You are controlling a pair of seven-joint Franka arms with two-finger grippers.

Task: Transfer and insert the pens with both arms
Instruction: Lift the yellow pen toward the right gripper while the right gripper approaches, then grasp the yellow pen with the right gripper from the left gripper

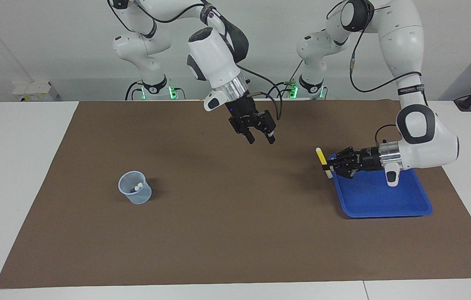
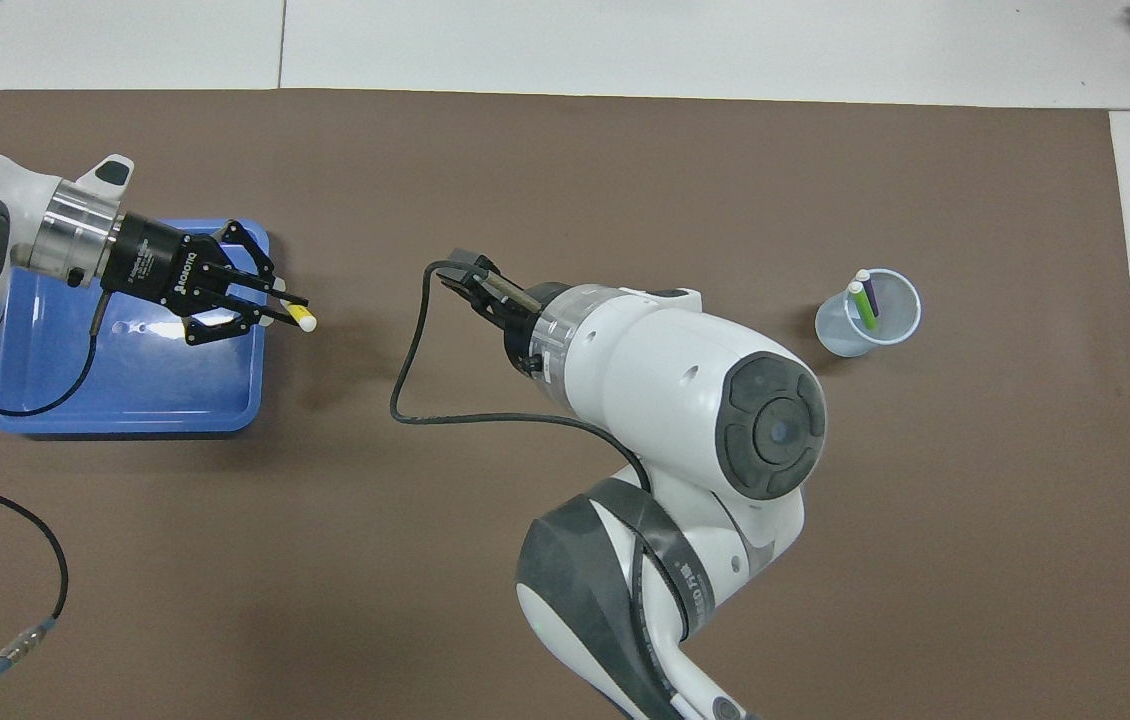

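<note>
My left gripper (image 1: pixel 329 167) is shut on the yellow pen (image 1: pixel 321 157) near its lower end. The pen stands nearly upright, slightly tilted, in the air over the edge of the blue tray (image 1: pixel 385 200) that faces the table's middle. From above, the yellow pen (image 2: pixel 303 321) pokes out past the left gripper (image 2: pixel 287 309). My right gripper (image 1: pixel 262 141) hangs open and holds nothing, over the brown mat about midway along the table. In the overhead view its fingers show past its own arm. The green pen (image 2: pixel 859 302) and the purple pen (image 2: pixel 869 294) stand in the clear cup (image 2: pixel 887 340).
The clear cup (image 1: pixel 141 198) stands on the brown mat (image 1: pixel 227 233) toward the right arm's end. The blue tray (image 2: pixel 125 395) lies toward the left arm's end with nothing in it. A black cable (image 2: pixel 15 520) loops over the mat beside the tray.
</note>
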